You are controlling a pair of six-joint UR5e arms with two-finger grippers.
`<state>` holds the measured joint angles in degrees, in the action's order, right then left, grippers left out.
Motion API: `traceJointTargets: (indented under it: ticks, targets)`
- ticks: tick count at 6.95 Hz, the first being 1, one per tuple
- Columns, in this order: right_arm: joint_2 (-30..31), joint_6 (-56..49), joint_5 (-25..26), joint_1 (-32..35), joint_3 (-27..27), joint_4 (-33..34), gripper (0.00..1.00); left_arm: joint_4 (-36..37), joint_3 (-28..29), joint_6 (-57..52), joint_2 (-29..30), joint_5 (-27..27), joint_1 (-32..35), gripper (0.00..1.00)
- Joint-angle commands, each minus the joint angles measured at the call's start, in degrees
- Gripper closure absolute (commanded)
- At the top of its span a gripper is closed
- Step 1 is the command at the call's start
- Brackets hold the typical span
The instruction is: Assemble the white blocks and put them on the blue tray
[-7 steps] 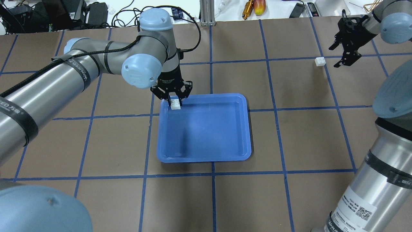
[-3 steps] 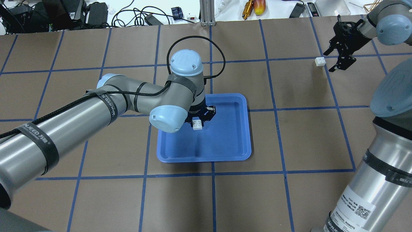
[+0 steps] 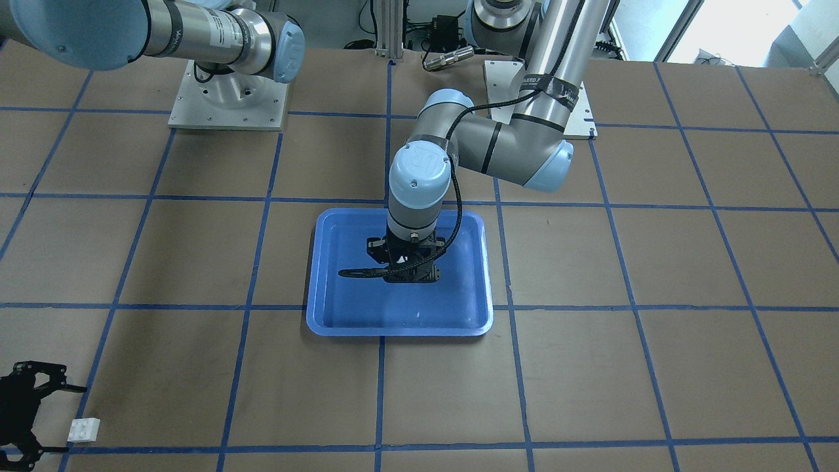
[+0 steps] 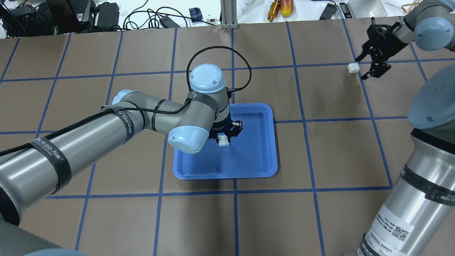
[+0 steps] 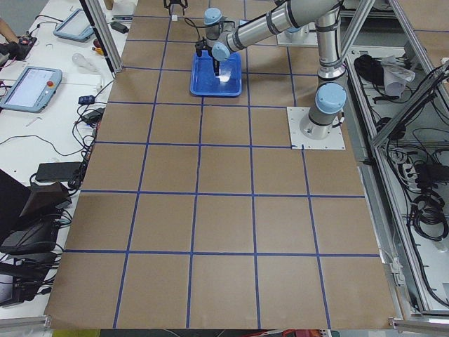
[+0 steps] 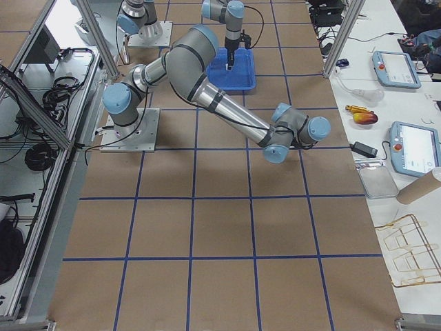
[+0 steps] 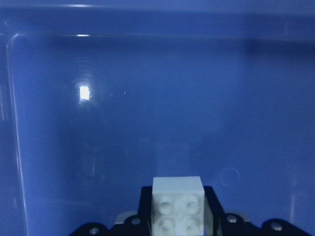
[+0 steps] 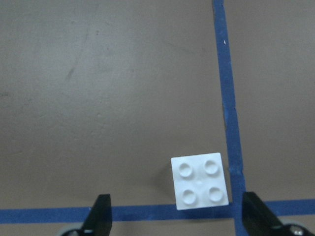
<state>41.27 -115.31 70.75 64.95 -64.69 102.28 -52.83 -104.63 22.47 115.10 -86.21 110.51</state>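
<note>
My left gripper (image 4: 224, 136) is shut on one white block (image 4: 223, 140) and holds it over the middle of the blue tray (image 4: 249, 167). In the left wrist view the block (image 7: 177, 204) sits between the jaws, studs facing the camera, with the tray floor (image 7: 147, 98) behind it. The second white block (image 4: 353, 67) lies on the table at the far right, beside a blue tape line. My right gripper (image 4: 362, 68) is open just beside it. In the right wrist view the block (image 8: 200, 182) lies studs up, just ahead of the open fingers (image 8: 101, 214).
The table is brown with a grid of blue tape lines (image 4: 305, 124). Cables and tools lie beyond the far edge (image 4: 277, 7). The left arm's wrist (image 4: 188, 137) hangs over the tray's left rim. In the front view the tray (image 3: 328, 318) sits mid-table.
My left arm has carried its white block from the tray's far left corner to over the tray's middle. My right gripper has shifted slightly toward the second block, still open.
</note>
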Motion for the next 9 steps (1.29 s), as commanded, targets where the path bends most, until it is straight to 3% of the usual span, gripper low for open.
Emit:
traceJointTargets:
  ticks: [1,3,5,7,9]
  targets:
    - [0.0,0.0,0.0,0.0,0.0,0.0,0.13,-0.2,-0.2,-1.4,0.5,0.0,-0.9,0.87]
    - [0.0,0.2,0.0,0.0,0.0,0.1,0.18,0.0,-0.2,-1.6,1.2,-0.4,-1.1,0.87]
    - [0.0,0.3,0.0,0.0,0.0,0.1,0.23,0.1,0.1,-1.4,1.7,-0.4,-1.2,0.78]
    - [0.0,0.5,0.0,0.0,0.1,0.1,0.25,0.1,0.1,-0.9,1.8,-0.4,-1.2,0.26]
    - [0.0,0.7,0.0,0.1,0.1,0.1,0.25,0.1,0.1,-0.9,1.8,-0.4,-1.2,0.26]
